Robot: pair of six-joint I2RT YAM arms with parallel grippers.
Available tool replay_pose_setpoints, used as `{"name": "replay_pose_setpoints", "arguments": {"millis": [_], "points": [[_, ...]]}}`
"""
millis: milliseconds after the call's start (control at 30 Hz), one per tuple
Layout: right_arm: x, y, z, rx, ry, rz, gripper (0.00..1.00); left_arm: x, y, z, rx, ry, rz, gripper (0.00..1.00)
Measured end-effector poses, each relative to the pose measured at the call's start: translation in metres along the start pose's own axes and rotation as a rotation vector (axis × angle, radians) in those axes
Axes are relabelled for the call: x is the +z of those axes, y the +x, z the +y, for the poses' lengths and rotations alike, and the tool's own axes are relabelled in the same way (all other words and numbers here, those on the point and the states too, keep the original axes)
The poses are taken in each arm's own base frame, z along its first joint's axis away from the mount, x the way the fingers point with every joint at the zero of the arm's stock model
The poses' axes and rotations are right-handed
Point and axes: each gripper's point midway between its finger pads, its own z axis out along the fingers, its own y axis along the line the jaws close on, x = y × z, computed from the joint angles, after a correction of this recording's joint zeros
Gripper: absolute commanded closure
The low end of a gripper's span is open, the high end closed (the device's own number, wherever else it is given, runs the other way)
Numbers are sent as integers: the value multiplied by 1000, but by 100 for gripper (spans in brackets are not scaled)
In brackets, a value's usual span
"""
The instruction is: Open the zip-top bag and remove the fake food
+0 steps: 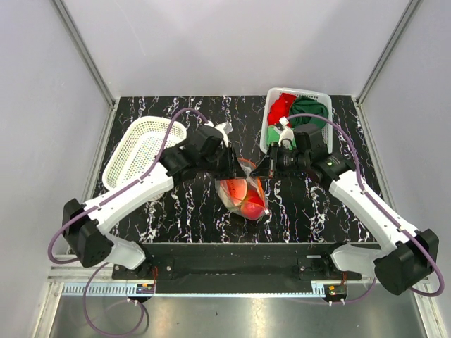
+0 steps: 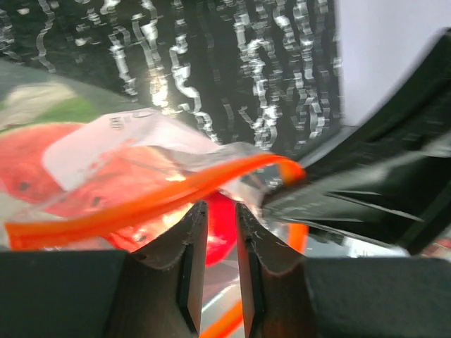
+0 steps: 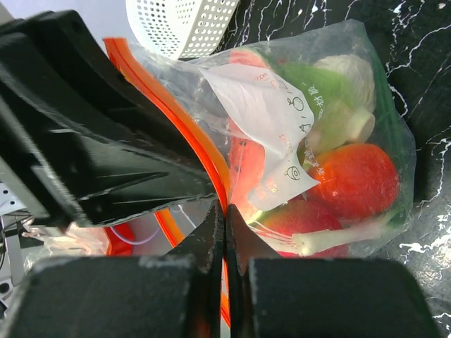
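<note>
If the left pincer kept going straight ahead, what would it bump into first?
Most likely the bag's orange zip strip, crossing right at the left pincer's tips; it may already touch, depth is unclear. Red fake food sits just behind.

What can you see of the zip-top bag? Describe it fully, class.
The zip-top bag is clear, crinkly plastic with a white printed label and an orange zip strip along its mouth. It is held up off the table between both arms, packed with fake food in red, pale green and white. The right gripper pinches the strip in its jaws; the left gripper meets the mouth too, grip unclear.
</note>
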Motion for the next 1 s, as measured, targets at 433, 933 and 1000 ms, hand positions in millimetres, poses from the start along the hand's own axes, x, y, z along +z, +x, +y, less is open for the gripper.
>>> {"name": "replay_pose_setpoints", "arguments": {"millis": [433, 933, 1000], "points": [[1, -4, 2, 10, -3, -20, 100, 13, 28, 48, 117, -250, 91, 30], [3, 6, -7, 42, 2, -9, 100, 27, 40, 72, 191, -403, 106, 18], [2, 7, -7, 42, 2, -11, 100, 33, 40, 78, 195, -429, 109, 19]]}}
